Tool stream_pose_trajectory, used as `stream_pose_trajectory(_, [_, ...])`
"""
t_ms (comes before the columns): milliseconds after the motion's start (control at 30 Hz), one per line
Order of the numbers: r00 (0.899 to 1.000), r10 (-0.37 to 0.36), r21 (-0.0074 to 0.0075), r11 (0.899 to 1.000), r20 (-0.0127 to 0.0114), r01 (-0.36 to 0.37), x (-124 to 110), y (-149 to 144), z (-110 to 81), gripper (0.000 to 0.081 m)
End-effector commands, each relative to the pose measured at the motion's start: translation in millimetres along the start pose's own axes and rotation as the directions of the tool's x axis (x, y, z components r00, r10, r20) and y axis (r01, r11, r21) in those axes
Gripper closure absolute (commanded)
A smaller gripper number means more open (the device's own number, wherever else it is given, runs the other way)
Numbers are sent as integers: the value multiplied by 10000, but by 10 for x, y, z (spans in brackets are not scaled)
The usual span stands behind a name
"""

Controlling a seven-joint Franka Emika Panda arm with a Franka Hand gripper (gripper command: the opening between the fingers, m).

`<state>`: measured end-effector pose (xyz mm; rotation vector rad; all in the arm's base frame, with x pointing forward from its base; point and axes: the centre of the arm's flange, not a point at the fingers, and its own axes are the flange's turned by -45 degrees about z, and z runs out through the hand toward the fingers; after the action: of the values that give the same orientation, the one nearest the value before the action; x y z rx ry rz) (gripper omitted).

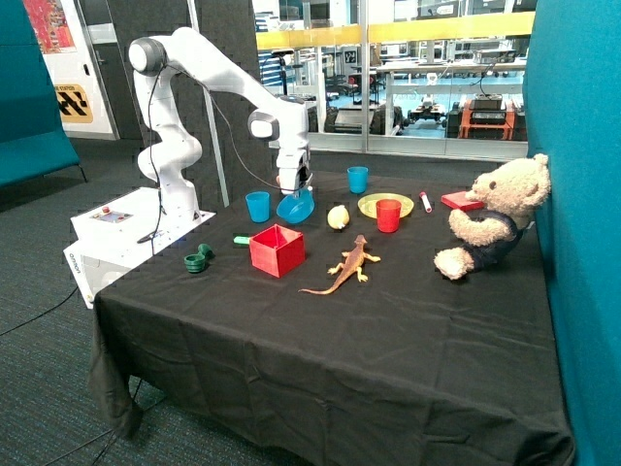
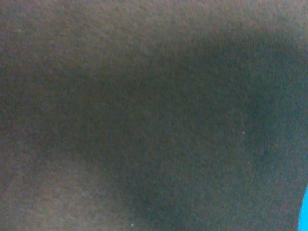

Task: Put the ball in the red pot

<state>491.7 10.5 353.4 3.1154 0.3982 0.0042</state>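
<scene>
While the gripper (image 1: 294, 190) gripped the blue bowl (image 1: 297, 206), the ball (image 1: 338, 216) sat untouched; swinging right risked knocking it farther from the red pot (image 1: 277, 249).

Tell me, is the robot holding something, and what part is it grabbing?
Yes. The gripper is holding the blue bowl by its rim, tilted above the table. The ball sits untouched beside the red pot.

Ball (image 1: 337, 216) lies between bowl (image 1: 296, 206) and plate (image 1: 372, 202), seemingly.
</scene>
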Motion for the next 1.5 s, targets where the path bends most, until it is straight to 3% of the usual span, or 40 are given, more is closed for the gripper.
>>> stream_pose_trajectory(0, [9997,237,11,9997,26,-237,-80,61,180,808])
stream_pose_trajectory(1300, [9996,292,11,9996,26,-292,-337,211,251,808])
stream_pose_trajectory(1333, [9996,268,11,9996,26,-268,-326,215,254,770])
stream_pose_trajectory(1433, [9998,207,11,9998,26,-207,-267,217,232,424])
stream_pose_trajectory(1467, [9999,151,11,9999,25,-151,-244,215,222,343])
